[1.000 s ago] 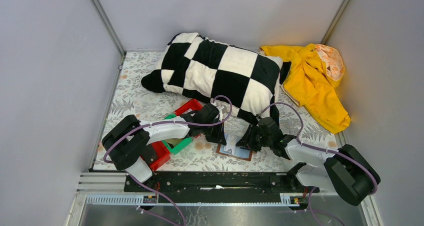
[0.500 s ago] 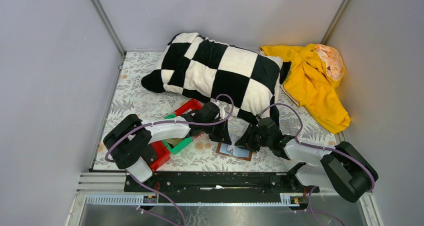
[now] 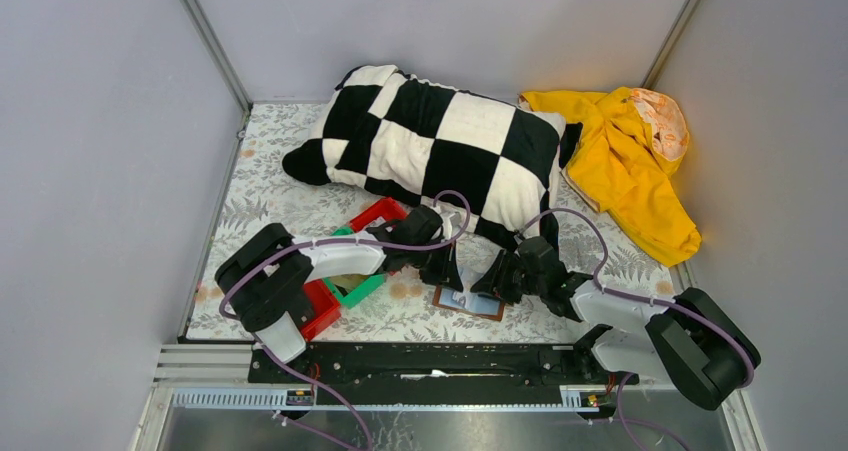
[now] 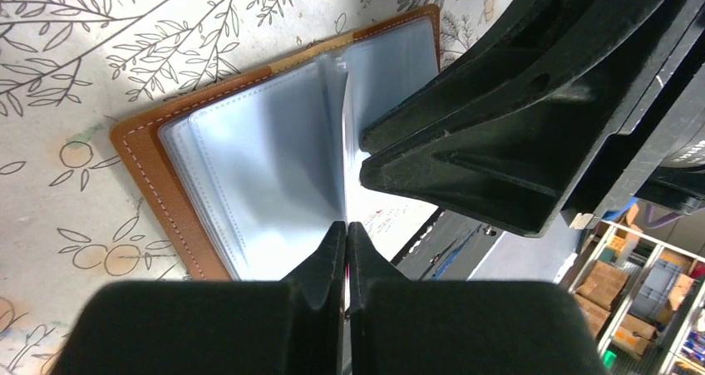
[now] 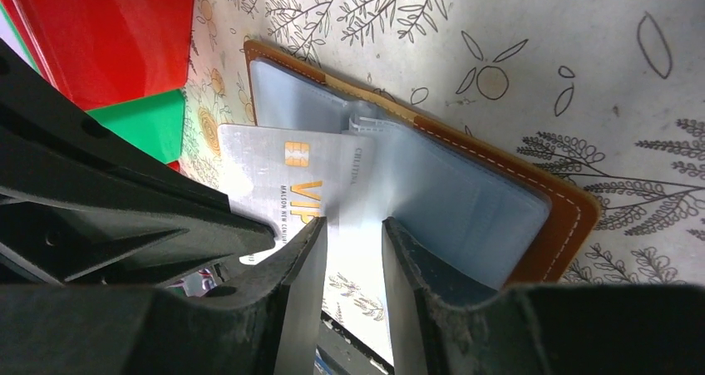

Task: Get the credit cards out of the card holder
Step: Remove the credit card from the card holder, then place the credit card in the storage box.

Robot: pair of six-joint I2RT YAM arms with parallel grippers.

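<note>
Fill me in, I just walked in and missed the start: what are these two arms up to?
They are working on the brown card holder, which lies open on the flower-patterned table. The left gripper is shut on a silver card that seems partly drawn out of a clear sleeve. The right gripper is at the holder's pages with its jaws apart, straddling a sleeve. The card is not yet free of the holder.

Open card holder (image 5: 474,188) — silver VIP card (image 5: 278,171) partway out
</note>
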